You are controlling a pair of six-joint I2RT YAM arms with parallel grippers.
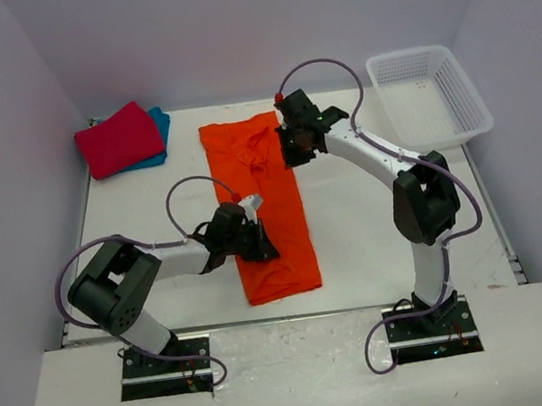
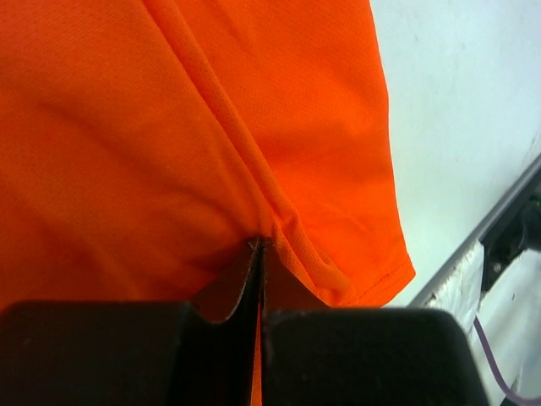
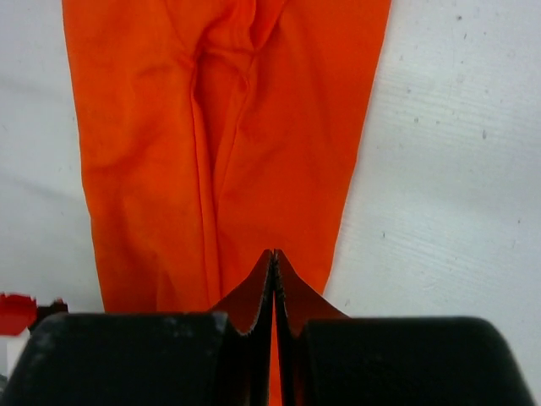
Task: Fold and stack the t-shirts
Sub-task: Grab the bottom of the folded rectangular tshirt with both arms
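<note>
The orange t-shirt (image 1: 261, 204) lies on the table folded into a long strip running from far to near. My left gripper (image 1: 255, 244) is at the middle of the strip's width near the hem. In the left wrist view its jaws are shut on a ridge of the orange t-shirt (image 2: 169, 127), which puckers at the left gripper's tips (image 2: 259, 244). My right gripper (image 1: 291, 148) is shut over the far right edge. In the right wrist view the orange t-shirt (image 3: 211, 127) lies creased beyond the right gripper's tips (image 3: 273, 254). The crimson t-shirt (image 1: 119, 139) lies folded on the teal t-shirt (image 1: 158, 128) at the back left.
A white lattice basket (image 1: 468, 94) stands at the back right corner. White walls close in the table on three sides. The metal front edge of the table (image 2: 490, 228) shows in the left wrist view, just right of the shirt's hem corner.
</note>
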